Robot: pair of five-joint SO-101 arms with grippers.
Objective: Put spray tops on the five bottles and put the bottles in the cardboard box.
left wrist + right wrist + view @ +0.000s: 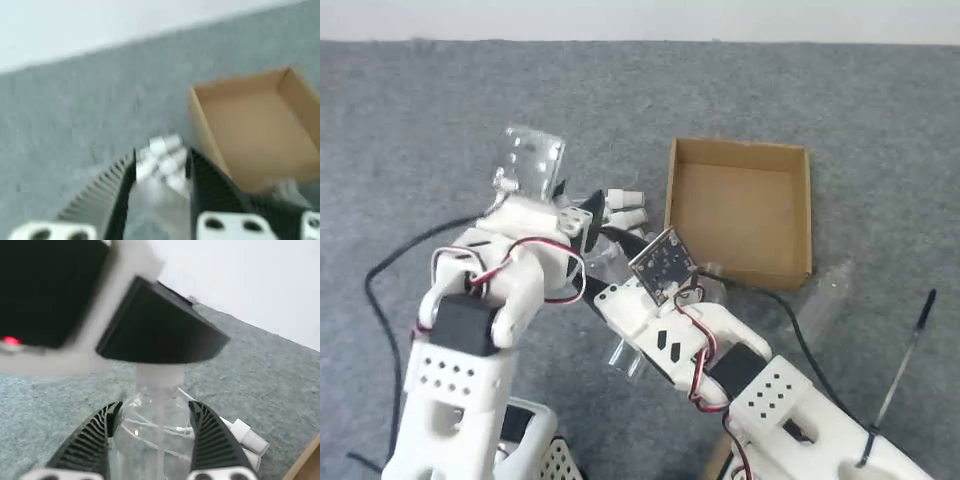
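A clear bottle (150,440) stands upright between the fingers of my right gripper (154,410), which is shut on its body. A white spray top (157,376) sits on the bottle's neck, its dip tube hanging down inside. My left gripper (582,228) comes down onto that spray top from above and is still part open; its black jaw hides the top's head. In the high view both grippers meet over the bottle (610,262), just left of the cardboard box (670,190). Loose spray tops (161,149) lie on the carpet beyond my left gripper (160,160).
The box (200,120) holds nothing. One clear bottle (823,292) lies on the carpet right of the box, another (628,355) under the right arm. The left gripper's camera board shines in the light. A black stick (905,360) lies at far right.
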